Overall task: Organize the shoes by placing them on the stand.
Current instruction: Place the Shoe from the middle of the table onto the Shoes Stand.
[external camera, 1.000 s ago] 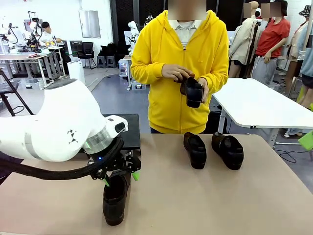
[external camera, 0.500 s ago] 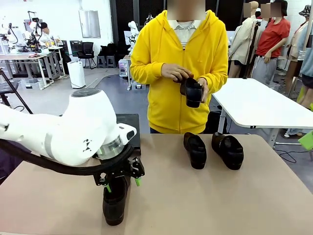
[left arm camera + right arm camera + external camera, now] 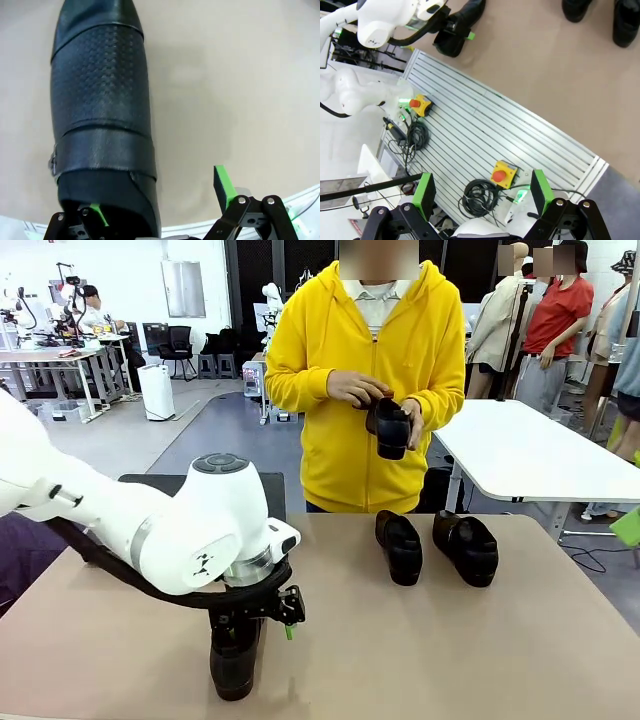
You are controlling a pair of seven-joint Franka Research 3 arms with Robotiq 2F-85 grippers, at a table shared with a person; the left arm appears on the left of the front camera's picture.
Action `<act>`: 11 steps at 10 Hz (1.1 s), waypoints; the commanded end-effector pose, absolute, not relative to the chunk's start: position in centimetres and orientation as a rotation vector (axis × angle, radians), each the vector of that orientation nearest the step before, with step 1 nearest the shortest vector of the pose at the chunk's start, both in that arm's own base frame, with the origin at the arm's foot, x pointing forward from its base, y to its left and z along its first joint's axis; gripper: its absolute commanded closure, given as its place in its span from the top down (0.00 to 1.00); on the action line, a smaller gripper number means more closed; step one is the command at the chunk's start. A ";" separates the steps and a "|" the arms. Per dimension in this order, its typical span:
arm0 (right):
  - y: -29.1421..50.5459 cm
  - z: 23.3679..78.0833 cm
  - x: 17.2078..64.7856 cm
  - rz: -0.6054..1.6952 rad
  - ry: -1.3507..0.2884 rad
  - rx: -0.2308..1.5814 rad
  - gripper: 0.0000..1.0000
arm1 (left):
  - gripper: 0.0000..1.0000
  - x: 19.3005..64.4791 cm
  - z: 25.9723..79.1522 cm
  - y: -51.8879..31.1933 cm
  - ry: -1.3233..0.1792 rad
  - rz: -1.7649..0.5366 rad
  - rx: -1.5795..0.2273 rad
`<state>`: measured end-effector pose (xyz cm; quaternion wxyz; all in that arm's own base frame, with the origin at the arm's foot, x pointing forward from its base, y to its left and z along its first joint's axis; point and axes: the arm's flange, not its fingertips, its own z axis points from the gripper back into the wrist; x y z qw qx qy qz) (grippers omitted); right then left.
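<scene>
So the beige table [image 3: 420, 650] takes up the whole near half of the front view. A person in a yellow hoodie [image 3: 330, 360] stands at its 12 o'clock edge. The left arm [image 3: 180, 530] comes in from 9 o'clock and bends down over the near-left part of the tabletop. In the right wrist view there's a slatted metal base [image 3: 520, 135] running next to the table edge, with cables lying on it.

Shoes next. One shoe [image 3: 235, 668] lies flat on the table at around 7 o'clock, right under the left arm's wrist. Two more shoes [image 3: 400, 548] sit side by side at roughly 1 o'clock, close together, near the far edge. The fourth shoe [image 3: 391, 430] is up off the table in both of the person's hands [image 3: 350, 388], at chest height.

The left gripper [image 3: 160, 195] hangs over the heel end of the near shoe with its fingers spread. One green pad [image 3: 98, 214] sits at the shoe's opening and the other is out over bare table at 3 o'clock of the shoe, so it isn't squeezing anything. The right gripper [image 3: 482, 192] is spread wide too, with nothing between its fingers, and it points down at the base.

Smallest bits: two yellow boxes with red buttons [image 3: 502, 175] on the slats.
</scene>
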<state>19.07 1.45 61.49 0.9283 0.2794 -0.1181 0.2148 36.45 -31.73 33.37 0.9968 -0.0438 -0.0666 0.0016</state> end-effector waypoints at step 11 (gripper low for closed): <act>1.3 61.7 19.2 0.466 -0.248 0.577 1.00 | 0.00 36.2 34.2 -32.3 -0.133 0.031 -0.004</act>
